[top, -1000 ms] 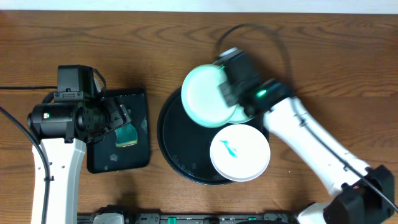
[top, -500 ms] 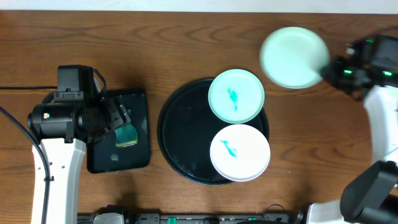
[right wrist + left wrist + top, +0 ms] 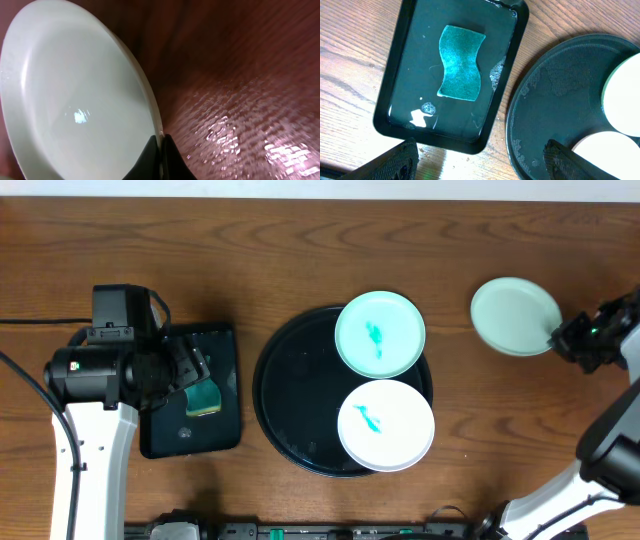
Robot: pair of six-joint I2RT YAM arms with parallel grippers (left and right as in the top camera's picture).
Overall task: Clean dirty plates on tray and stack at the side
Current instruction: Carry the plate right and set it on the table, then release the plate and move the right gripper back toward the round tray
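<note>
The right gripper (image 3: 562,337) pinches the rim of the green plate (image 3: 513,315), which reaches out to its left, with the tray (image 3: 290,400) farther left.

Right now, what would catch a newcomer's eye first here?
The right gripper pinching a clean mint-green plate by its rim, out to the right of the round black tray. Next, the teal smears on the other mint plate and white plate on that tray, and the teal sponge in the wet rectangular tray.

A teal sponge (image 3: 461,63) lies in a seemingly wet black rectangular tray (image 3: 417,75) on the wooden table (image 3: 300,240).
</note>
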